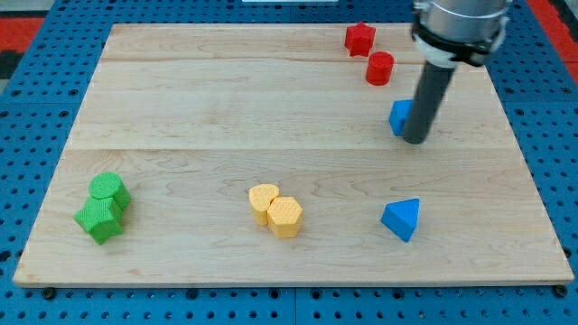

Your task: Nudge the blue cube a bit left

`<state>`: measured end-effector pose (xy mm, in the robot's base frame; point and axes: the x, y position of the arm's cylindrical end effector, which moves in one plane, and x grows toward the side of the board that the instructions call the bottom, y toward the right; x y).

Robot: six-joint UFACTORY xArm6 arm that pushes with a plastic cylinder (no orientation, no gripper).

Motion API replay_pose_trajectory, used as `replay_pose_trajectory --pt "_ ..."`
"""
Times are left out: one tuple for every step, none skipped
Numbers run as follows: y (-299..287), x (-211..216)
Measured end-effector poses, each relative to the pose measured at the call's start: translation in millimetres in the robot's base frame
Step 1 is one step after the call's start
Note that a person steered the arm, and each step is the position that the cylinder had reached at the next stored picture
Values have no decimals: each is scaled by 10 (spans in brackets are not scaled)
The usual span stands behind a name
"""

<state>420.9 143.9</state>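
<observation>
The blue cube (399,116) lies at the view's upper right on the wooden board (226,99). The dark rod partly covers its right side. My tip (414,139) rests on the board right against the cube's right lower edge. Only the cube's left part shows.
A red star block (359,38) and a red cylinder (380,69) lie above the cube. A blue triangular block (401,219) lies at the lower right. Two yellow blocks (276,210) sit at the bottom centre. Two green blocks (104,207) sit at the lower left.
</observation>
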Motion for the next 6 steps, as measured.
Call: replay_pose_trajectory --pt "-230 -145" --pt "163 -144" --pt "822 -157" --pt "599 -202" --pt "288 -158" --pt "483 -326"
